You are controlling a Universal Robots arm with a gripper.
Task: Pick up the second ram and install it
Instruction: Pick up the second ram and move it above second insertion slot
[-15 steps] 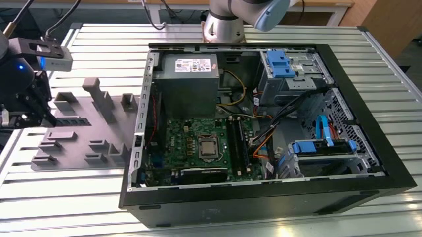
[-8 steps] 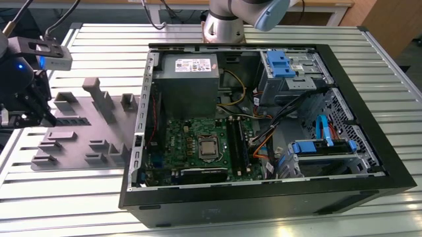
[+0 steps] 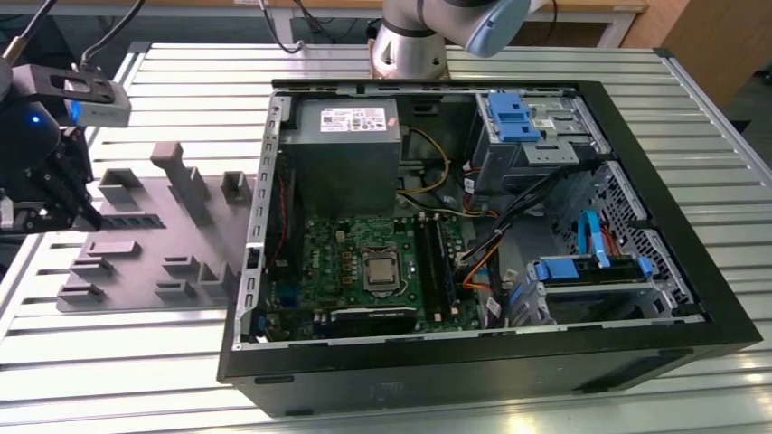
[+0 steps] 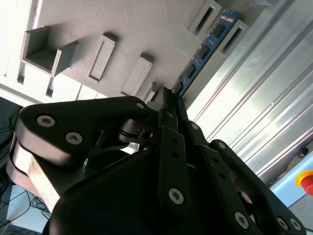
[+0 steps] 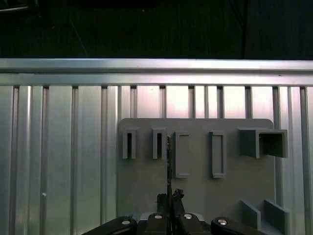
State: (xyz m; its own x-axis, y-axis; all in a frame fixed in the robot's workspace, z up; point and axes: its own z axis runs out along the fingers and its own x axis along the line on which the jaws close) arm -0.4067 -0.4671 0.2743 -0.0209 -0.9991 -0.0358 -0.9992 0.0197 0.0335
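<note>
The second ram is a thin blue stick with black chips, seen edge-on in the first wrist view. My gripper is shut on one end of it, and the rest sticks out past the fingertips. The gripper hangs at the exterior view's left, over the edge of the grey holder tray. In the first wrist view the gripper holds the stick over the tray's slots. I cannot tell whether the stick touches the tray. The open computer case holds the green motherboard with long black slots.
The case stands on a slatted aluminium table. Inside it are a grey power supply, blue drive cages and loose cables. The arm's base stands behind the case. A red stop button sits past the table edge.
</note>
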